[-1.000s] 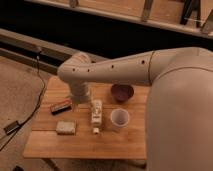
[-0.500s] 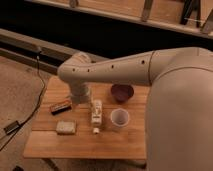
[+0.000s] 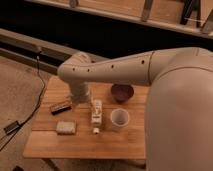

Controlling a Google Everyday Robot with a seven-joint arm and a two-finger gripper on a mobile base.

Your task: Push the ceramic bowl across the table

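Currently the hand (image 3: pixel 95 116) sits over the middle of the desk (image 3: pixel 115 146), below the bent arm; whether it is open or closed cannot be told, and nothing is seen in its hold. The ceramic bowl (image 3: pixel 122 93) stands upright at 2 o'clock from the hand, near the far edge and apart from it. 1 pale cup (image 3: pixel 119 118) stands at 3 o'clock, near the hand. 1 dark bar (image 3: pixel 61 106) lies at 9 o'clock and 1 pale block (image 3: pixel 66 127) at 8 o'clock.

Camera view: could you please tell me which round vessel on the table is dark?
The maroon bowl, behind the pale cup; the gripper hangs image-left of it.
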